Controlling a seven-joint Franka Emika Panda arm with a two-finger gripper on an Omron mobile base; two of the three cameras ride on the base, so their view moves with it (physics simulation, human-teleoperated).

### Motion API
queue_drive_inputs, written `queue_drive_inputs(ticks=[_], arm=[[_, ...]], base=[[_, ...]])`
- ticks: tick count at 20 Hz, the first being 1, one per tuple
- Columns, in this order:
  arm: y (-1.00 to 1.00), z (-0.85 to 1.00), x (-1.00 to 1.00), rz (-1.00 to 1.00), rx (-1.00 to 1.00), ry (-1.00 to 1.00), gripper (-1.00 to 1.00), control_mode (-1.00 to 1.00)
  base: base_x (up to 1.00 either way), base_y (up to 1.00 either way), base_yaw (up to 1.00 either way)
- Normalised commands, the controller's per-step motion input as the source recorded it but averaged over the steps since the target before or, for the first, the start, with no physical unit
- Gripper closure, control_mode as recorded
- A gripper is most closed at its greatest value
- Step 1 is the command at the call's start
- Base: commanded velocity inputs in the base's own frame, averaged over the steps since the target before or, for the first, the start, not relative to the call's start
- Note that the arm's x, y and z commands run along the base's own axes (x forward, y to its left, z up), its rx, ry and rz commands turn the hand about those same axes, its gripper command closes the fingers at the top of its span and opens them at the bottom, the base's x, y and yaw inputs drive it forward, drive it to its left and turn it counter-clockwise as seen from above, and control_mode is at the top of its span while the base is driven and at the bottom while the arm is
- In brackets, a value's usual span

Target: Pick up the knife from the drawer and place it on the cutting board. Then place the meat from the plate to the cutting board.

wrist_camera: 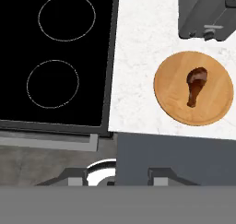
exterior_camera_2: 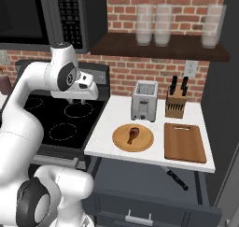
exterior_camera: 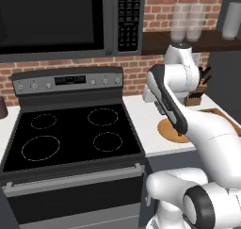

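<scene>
I'm hovering my gripper (exterior_camera_2: 78,100) high over the stove edge, empty, jaw gap unclear, scouting; knife (exterior_camera_2: 176,177) is lying in the open drawer (exterior_camera_2: 154,207), awaiting the board (exterior_camera_2: 184,143)

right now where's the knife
In the right base view the knife lies in the open drawer, below the counter edge under the cutting board.

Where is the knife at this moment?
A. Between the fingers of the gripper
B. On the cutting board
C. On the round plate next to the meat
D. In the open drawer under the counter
D. In the right base view the knife lies inside the pulled-out drawer below the counter, while the cutting board is bare and the plate carries just the meat.
</scene>
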Motion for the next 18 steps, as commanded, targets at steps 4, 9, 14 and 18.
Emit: queue_drive_inputs(ticks=[4,9,14,18], arm=[[0.0,0.0,-0.15,0.0,0.0,0.0,-1.0,-1.0],[-0.04,0.0,-0.56,-0.01,0.0,0.0,-1.0,-1.0],[-0.2,-0.06,-0.56,-0.07,0.0,-0.02,-1.0,-1.0],[-0.31,-0.11,-0.31,-0.06,0.0,-0.01,-1.0,-1.0]], base=[[0.0,0.0,0.0],[0.0,0.0,0.0],[0.0,0.0,0.0],[0.0,0.0,0.0]])
